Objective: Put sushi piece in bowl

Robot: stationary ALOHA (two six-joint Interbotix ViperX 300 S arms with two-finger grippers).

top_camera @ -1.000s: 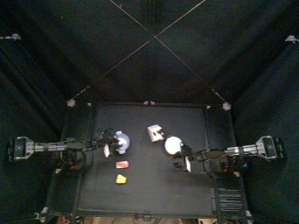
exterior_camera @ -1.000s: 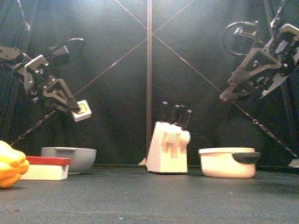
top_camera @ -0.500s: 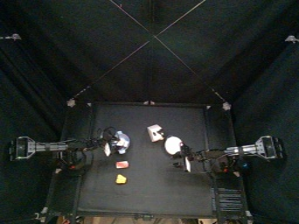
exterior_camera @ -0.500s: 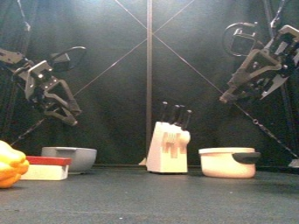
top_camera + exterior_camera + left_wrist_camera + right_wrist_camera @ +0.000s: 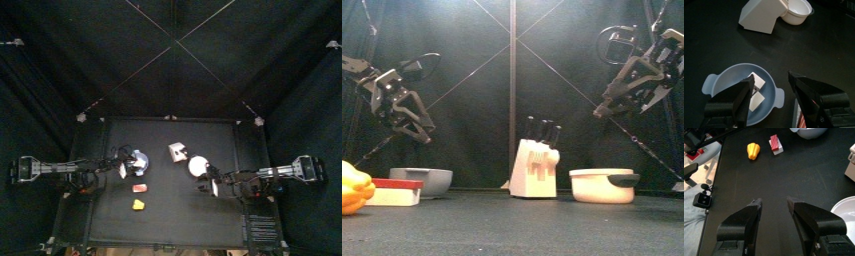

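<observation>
In the left wrist view, the sushi piece (image 5: pixel 756 90) lay inside the pale blue bowl (image 5: pixel 724 80) in the lower left of the frame, and the left gripper (image 5: pixel 771 92) hung right above it with its jaws wide apart and nothing in them. The right gripper (image 5: pixel 773 208) was also open and empty, held up high on the right side of the front view, near the white dish (image 5: pixel 844 210). From here, I think the left arm could bump the bowl's rim and tip the sushi out if it dropped low or swung sideways.
</observation>
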